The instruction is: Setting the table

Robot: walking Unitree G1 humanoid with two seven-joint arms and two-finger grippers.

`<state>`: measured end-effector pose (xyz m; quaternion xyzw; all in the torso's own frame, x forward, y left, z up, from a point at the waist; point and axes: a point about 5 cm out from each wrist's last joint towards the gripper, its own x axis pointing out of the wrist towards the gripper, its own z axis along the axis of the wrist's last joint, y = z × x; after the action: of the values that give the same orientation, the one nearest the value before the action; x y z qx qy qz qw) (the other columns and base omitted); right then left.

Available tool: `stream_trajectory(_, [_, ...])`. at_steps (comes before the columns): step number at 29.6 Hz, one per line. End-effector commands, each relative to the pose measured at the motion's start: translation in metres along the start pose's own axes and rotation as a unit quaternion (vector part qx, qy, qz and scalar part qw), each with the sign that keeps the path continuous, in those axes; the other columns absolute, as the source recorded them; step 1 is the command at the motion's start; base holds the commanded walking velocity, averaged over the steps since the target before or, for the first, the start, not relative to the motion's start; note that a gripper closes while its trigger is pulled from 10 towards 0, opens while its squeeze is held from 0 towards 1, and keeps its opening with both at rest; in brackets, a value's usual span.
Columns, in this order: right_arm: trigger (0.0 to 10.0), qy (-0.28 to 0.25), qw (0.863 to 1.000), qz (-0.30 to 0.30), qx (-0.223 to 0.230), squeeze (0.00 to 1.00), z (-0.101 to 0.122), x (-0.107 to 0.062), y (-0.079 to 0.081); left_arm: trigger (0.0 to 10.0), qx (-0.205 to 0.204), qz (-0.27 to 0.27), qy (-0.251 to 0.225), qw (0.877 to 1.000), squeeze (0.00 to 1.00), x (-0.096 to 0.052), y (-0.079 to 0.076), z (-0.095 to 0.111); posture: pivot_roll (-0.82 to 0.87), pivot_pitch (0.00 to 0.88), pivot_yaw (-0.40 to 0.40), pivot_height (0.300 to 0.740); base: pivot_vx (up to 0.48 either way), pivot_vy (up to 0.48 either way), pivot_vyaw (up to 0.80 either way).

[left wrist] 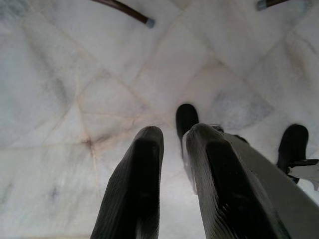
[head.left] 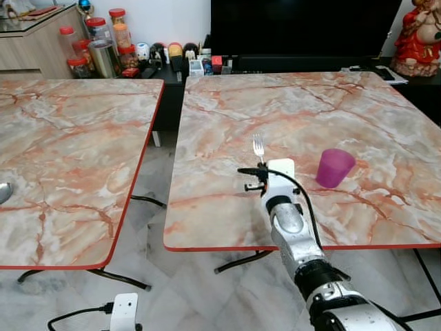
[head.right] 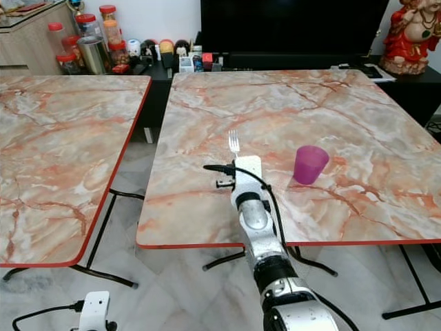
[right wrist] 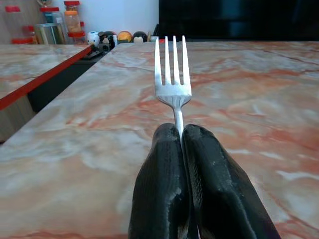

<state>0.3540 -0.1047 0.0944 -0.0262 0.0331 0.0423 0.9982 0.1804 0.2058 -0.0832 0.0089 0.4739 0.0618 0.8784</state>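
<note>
The right gripper (right wrist: pixel 182 132) is reaching out over the near part of the right-hand marble table (head.left: pixel 386 131), its two black fingers (right wrist: pixel 159 179) pressing together on the handle of a silver fork (right wrist: pixel 172 74) whose tines are pointing away from the robot. A purple plastic cup (head.left: pixel 335 167) is standing upright on the same table, near the fork on the robot's right. The left gripper (left wrist: pixel 174 144) is hanging low over the tiled floor (left wrist: pixel 75 89), its fingers sitting slightly apart around nothing.

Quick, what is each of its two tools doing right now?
Left tool: hangs low over the floor, fingers slightly apart, holding nothing.
Right tool: closed on the fork, held over the table.
</note>
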Motion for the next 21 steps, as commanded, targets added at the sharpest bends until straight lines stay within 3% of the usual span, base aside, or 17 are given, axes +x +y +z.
stream_trajectory(1, [10.0, -0.015, 1.0, 0.001, 0.006, 0.0, 0.0058, 0.0007, 0.0021, 10.0, -0.001, 0.006, 0.01, 1.0, 0.0, -0.0004, 0.002, -0.0037, -0.05, 0.0, -0.009, 0.74, 0.0, 0.322, 0.0])
stream_trajectory(21, [10.0, -0.022, 1.0, -0.002, 0.014, 0.0, 0.0125, 0.0041, 0.0005, 10.0, -0.016, 0.02, 0.011, 1.0, 0.0, -0.0005, 0.0052, -0.0041, -0.04, 0.0, -0.014, 0.74, 0.0, 0.48, 0.0])
